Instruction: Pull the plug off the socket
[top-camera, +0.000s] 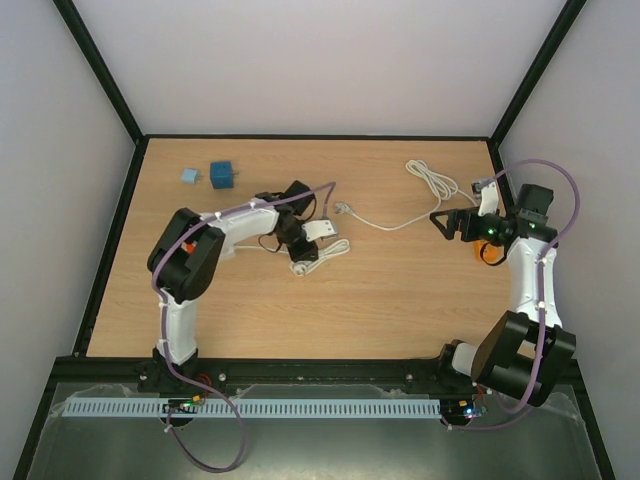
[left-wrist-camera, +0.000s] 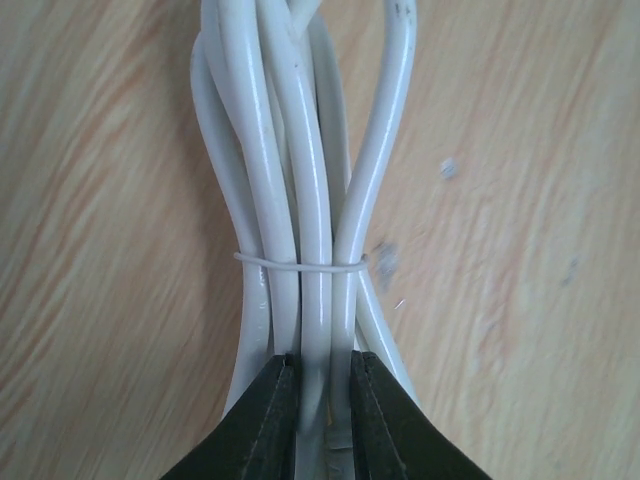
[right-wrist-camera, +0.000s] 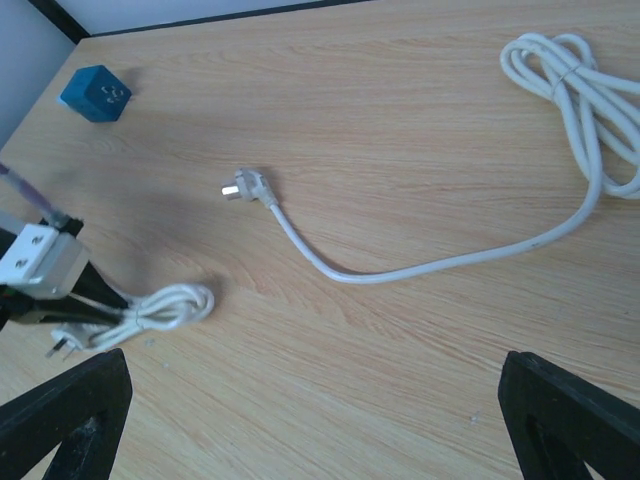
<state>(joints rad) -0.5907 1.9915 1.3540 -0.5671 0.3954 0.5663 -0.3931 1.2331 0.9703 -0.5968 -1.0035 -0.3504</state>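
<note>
Left gripper: closed on the bundled cable, black fingertips pinching a middle strand at the bundle's near end.
Bundled cable: white, several strands folded side by side, with a thin tie round them. Long axis runs straight away from the fingers in the left wrist view. Lies flat on the table near centre.
Bundle's plug: two bare prongs, sticking out beside the left gripper.
Right gripper: spread wide, holding nothing, over the table's right side.
Loose plug: flat on the wood between the two grippers, nearer the left one. Prongs bare and pointing to the table's left side, long axis roughly left-right.
Loose cable: white, curves right from that plug to a coil at far right.
Blue socket cube: far-left part of the table, well apart from both plugs.
Light-blue block: just left of the cube, too small to identify.
Count: two white cables, two plugs, one blue cube, one light-blue block.
</note>
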